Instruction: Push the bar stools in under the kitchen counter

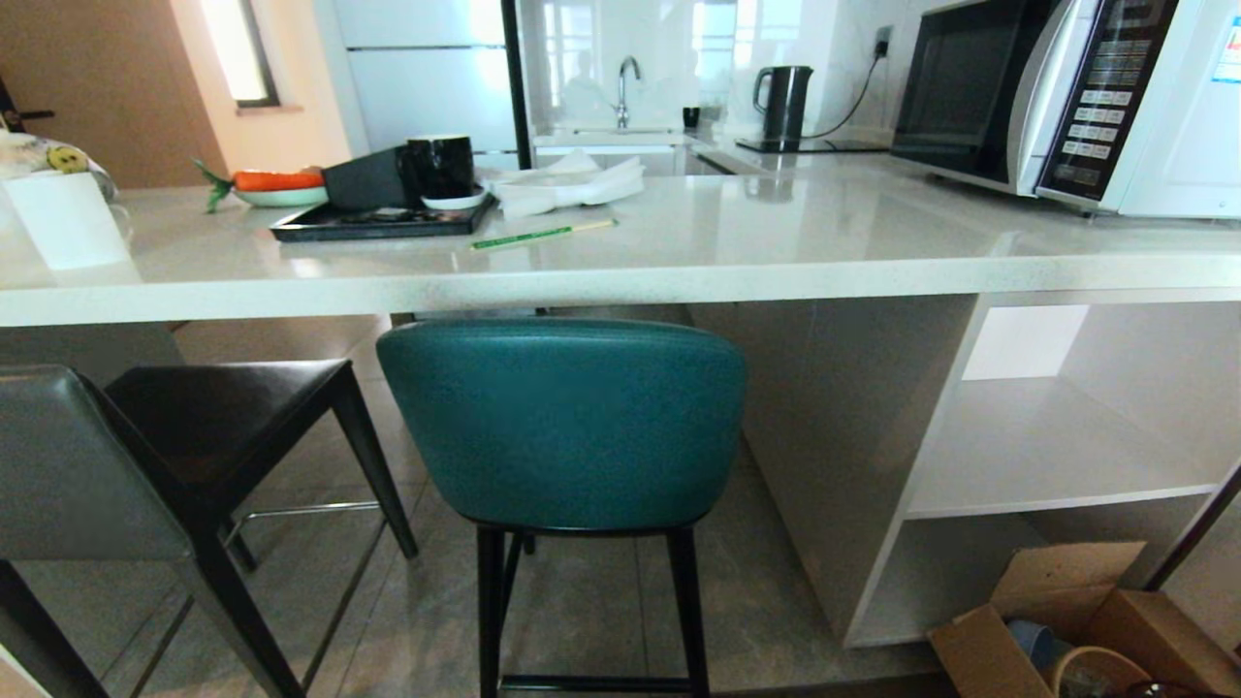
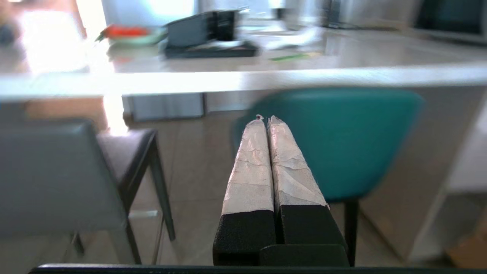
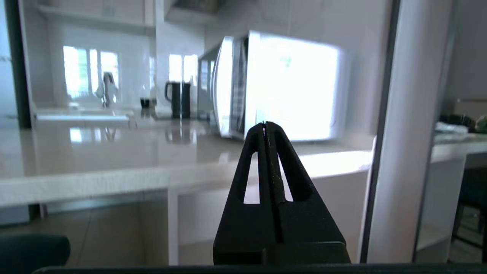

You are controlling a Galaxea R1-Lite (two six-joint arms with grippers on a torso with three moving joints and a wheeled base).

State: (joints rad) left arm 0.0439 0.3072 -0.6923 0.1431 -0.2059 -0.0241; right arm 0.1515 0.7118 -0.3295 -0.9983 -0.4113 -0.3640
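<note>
Head view: teal stool (image 1: 562,427) sits in front of me, its back just below the bench (image 1: 620,281) edge and beside the white end panel (image 1: 843,446); I see neither tool here.
Head view, left side: grey stool (image 1: 126,465) stands at an angle, its seat only partly under the slab and its back well out from it.
Head view, bench top: I read a black tray (image 1: 378,225) with a black cup (image 1: 439,167), a white cloth (image 1: 567,184), a green stick (image 1: 543,234), a kettle (image 1: 783,102) and a microwave (image 1: 1047,92).
Left wrist view: my left tool (image 2: 265,118) has its taped fingers (image 2: 249,167) pressed together, holding nothing, touching nothing; it points at the gap between the two stools, the teal back just past the tips.
Right wrist view: my right tool (image 3: 265,124) is closed too, its black fingers meeting at the tip, empty, in free air level with the bench edge, facing the microwave.
</note>
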